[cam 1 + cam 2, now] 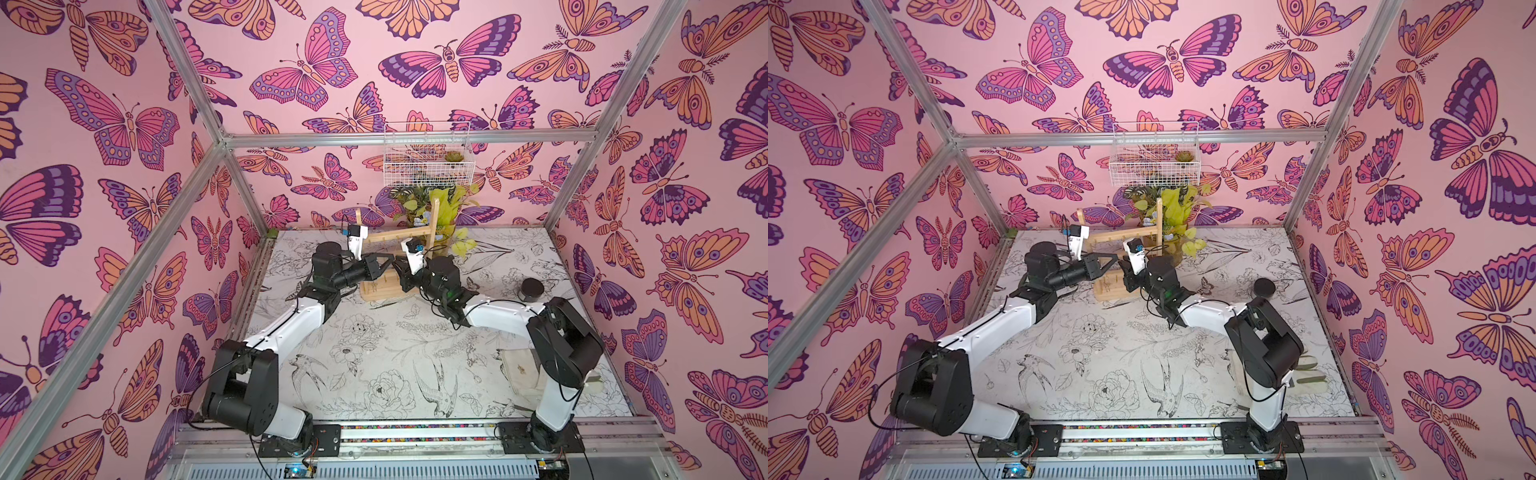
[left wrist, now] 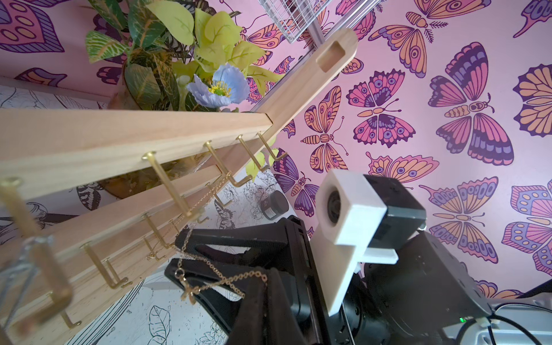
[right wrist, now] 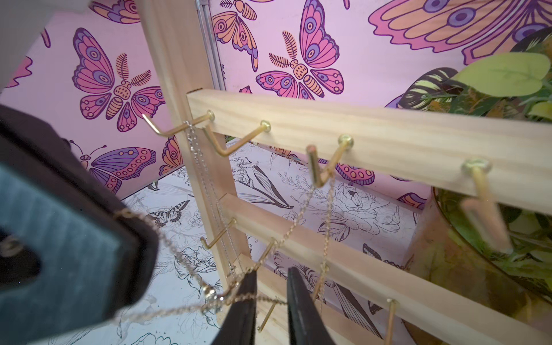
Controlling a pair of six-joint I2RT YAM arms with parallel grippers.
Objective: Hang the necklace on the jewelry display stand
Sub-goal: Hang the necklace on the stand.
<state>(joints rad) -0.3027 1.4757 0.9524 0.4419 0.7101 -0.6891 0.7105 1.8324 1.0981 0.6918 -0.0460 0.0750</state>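
Observation:
The jewelry display stand (image 1: pixel 395 236) (image 1: pixel 1158 224) is a pale wooden rack on a flat base (image 1: pixel 386 293), and both grippers meet in front of it. The gold necklace (image 3: pixel 298 215) loops over a hook (image 3: pixel 319 177) on the top crossbar. From there it runs down to my left gripper (image 2: pixel 268 276) (image 1: pixel 390 258), which is shut on the chain (image 2: pixel 227 279). A small cross pendant (image 2: pixel 188 294) dangles from it. My right gripper (image 3: pixel 271 271) (image 1: pixel 398 266) is open by a narrow gap. A slack strand crosses between its fingers (image 3: pixel 249 298) without being pinched.
A thin silver chain (image 3: pixel 194 143) hangs from the end hook beside the post. A potted plant (image 1: pixel 440 208) stands right behind the stand, under a white wire basket (image 1: pixel 428 162) on the wall. A dark round jar (image 1: pixel 530 289) and a pale cloth (image 1: pixel 519 365) lie to the right.

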